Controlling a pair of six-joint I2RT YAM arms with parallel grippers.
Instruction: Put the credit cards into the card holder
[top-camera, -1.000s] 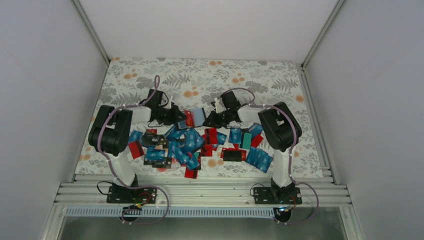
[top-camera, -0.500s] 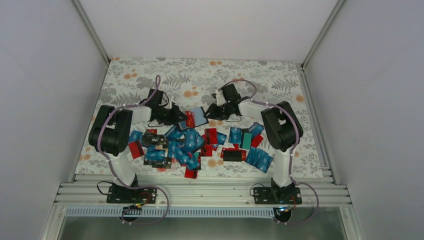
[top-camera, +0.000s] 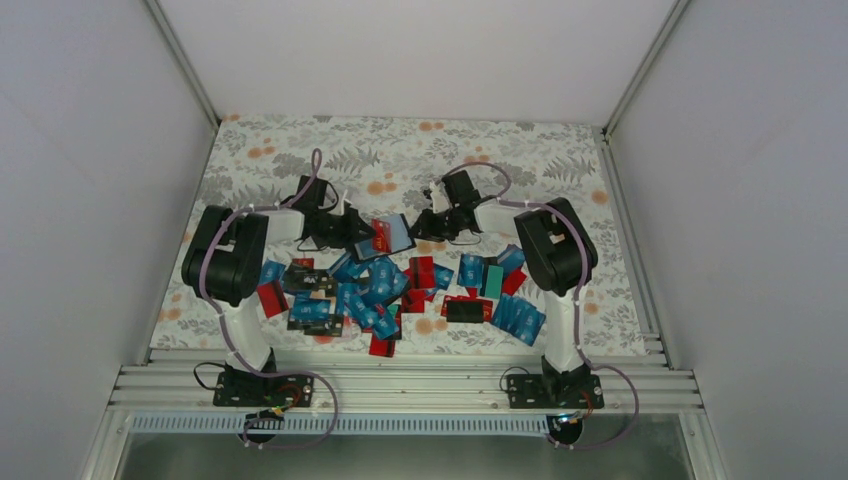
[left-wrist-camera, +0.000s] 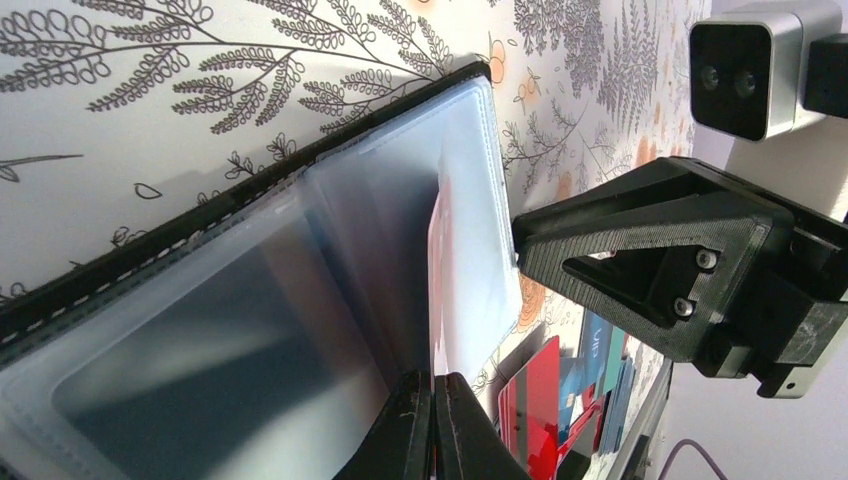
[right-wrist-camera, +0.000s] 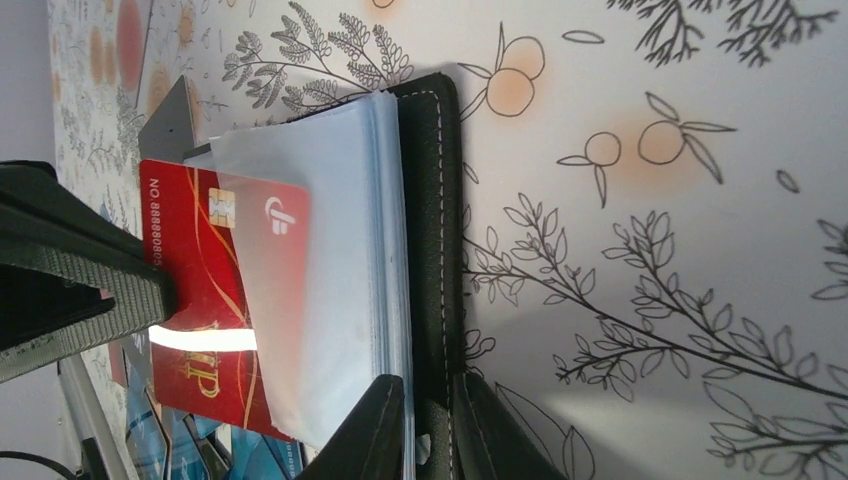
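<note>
The black card holder (top-camera: 398, 232) lies on the table's middle, with clear sleeves fanned open (right-wrist-camera: 340, 280) (left-wrist-camera: 250, 290). My right gripper (top-camera: 428, 225) (right-wrist-camera: 430, 440) is closing on its black cover and sleeves at the spine. My left gripper (top-camera: 362, 238) (left-wrist-camera: 436, 430) is shut on a red credit card (right-wrist-camera: 215, 300) (top-camera: 379, 237) that is partly inside a clear sleeve. Many blue, red, black and teal credit cards (top-camera: 380, 285) lie spread on the table nearer the arm bases.
The table (top-camera: 300, 150) has a floral cloth. White walls (top-camera: 80, 200) close in the left, right and back. An aluminium rail (top-camera: 400, 380) runs along the near edge by the arm bases.
My right gripper has shifted slightly back, and the holder has opened wider toward the left gripper. The red card now sits partly inside a sleeve.
</note>
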